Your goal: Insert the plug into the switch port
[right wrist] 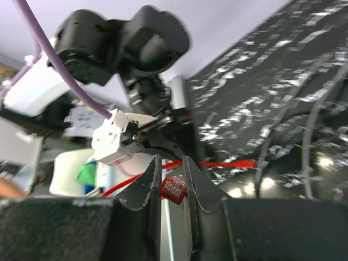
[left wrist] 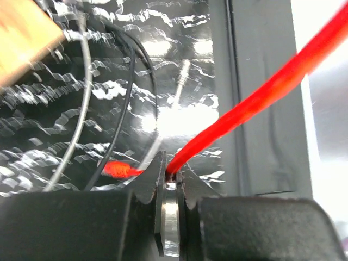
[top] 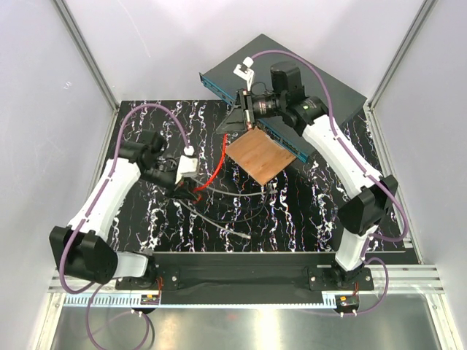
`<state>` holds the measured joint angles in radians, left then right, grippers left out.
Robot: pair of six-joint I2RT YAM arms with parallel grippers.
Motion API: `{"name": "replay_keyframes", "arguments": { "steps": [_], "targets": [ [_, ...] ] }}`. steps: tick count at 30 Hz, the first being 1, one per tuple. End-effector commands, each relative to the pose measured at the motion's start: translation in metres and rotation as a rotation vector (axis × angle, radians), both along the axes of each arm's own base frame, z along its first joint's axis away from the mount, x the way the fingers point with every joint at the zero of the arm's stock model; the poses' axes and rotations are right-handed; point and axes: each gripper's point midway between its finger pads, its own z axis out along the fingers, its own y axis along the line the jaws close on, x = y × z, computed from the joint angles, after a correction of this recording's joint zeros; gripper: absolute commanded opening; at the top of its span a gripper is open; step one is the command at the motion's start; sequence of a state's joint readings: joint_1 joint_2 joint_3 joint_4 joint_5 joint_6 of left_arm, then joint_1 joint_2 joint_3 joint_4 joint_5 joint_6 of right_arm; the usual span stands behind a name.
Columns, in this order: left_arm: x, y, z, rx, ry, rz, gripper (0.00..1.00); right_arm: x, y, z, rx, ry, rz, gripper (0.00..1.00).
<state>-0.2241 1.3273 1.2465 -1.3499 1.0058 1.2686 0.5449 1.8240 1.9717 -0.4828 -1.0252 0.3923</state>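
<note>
The switch (top: 349,90) is a flat dark grey box at the back of the table, and its blue socket face (top: 284,143) looks toward the front left. My right gripper (top: 233,120) hovers just in front of that face's left part. It is shut on the red plug (right wrist: 173,188), whose contacts face the camera between the fingers. The red cable (top: 221,152) runs from the plug down to my left gripper (top: 193,192), which is shut on the cable (left wrist: 244,106) well above the mat. The sockets do not show in either wrist view.
A copper-brown square plate (top: 259,157) lies in front of the switch, below my right gripper. Loose black and grey cables (top: 233,208) lie across the patterned mat. A second red plug end (right wrist: 247,162) sticks out past my left gripper's fingers. White walls close in the sides.
</note>
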Motion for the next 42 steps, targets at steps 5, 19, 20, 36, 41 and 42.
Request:
{"name": "replay_keyframes", "arguments": {
  "steps": [5, 19, 20, 36, 41, 42],
  "targets": [
    [-0.075, -0.004, -0.035, 0.136, 0.525, -0.034, 0.00, 0.010, -0.026, -0.007, -0.109, -0.124, -0.127, 0.00],
    [0.021, 0.021, 0.032, -0.012, -0.042, 0.350, 0.50, 0.002, -0.043, 0.017, -0.098, -0.127, -0.244, 0.00],
    [0.027, 0.025, 0.039, -0.023, -0.033, 0.436, 0.56, -0.004, -0.044, 0.016, -0.087, -0.075, -0.257, 0.00],
    [0.064, -0.021, 0.188, -0.345, -0.396, 0.739, 0.79, -0.010, -0.005, 0.037, 0.104, 0.160, -0.323, 0.00],
    [0.079, -0.037, 0.188, -0.323, -0.401, 0.740, 0.72, -0.012, 0.002, 0.039, 0.110, 0.153, -0.327, 0.00],
    [0.077, -0.041, 0.187, -0.317, -0.393, 0.729, 0.71, -0.010, 0.003, 0.037, 0.107, 0.155, -0.335, 0.00]
  ]
}}
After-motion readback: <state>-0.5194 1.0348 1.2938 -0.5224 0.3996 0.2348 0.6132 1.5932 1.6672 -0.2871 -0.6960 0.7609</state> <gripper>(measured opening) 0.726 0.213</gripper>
